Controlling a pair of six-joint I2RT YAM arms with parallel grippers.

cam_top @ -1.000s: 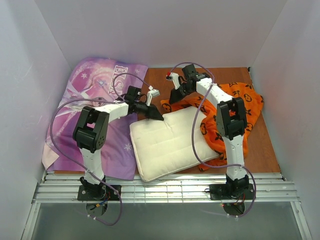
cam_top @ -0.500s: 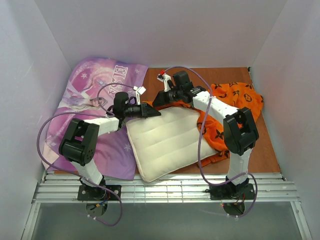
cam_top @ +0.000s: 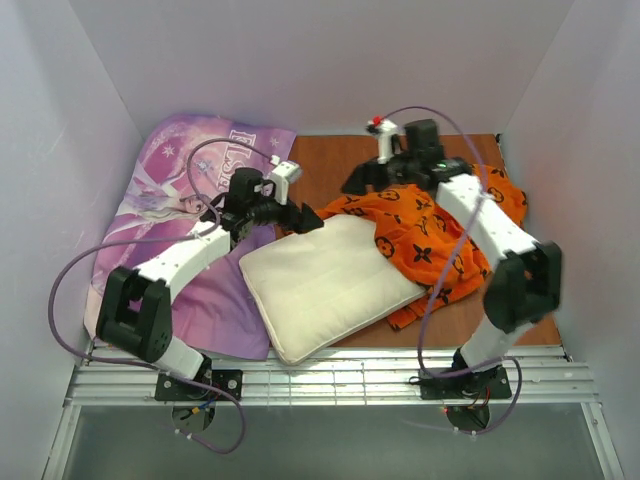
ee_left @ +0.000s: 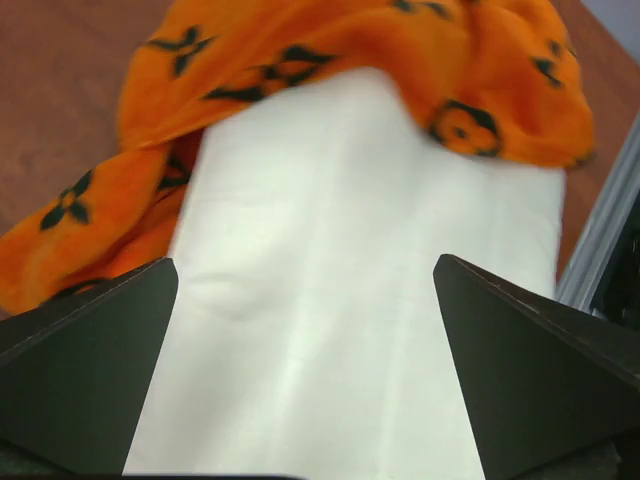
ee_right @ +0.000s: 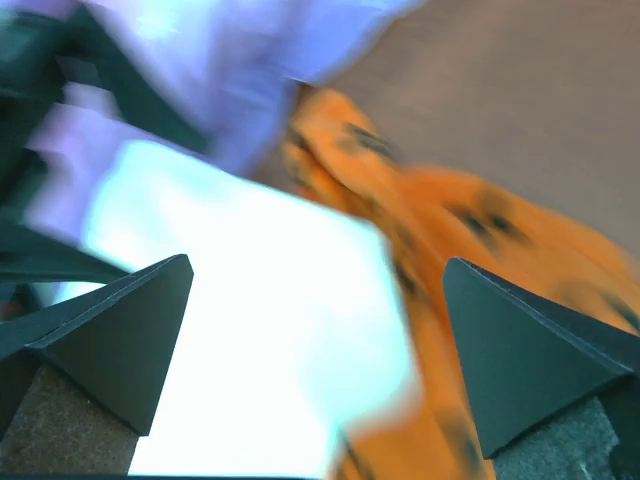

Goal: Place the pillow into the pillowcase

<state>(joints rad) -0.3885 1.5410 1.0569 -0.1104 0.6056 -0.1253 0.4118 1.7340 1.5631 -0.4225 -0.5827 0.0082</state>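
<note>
1. Jaws of the left gripper point(ee_left: 305, 262) stand wide apart and grip nothing; we see the pillow point(cam_top: 320, 285) beneath the gap.
2. Jaws of the right gripper point(ee_right: 318, 260) also gape wide and hold nothing, over the pillow's far end; that view is blurred.
3. We find the pillowcase point(cam_top: 425, 235) draped over the pillow's far right part and bunched to its right.
4. Purple fabric point(cam_top: 170, 215) lies left of the pillow, touching it.

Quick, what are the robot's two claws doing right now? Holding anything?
Left gripper: open over the pillow, gripping nothing.
Right gripper: open, gripping nothing, though its view is blurred.
</note>
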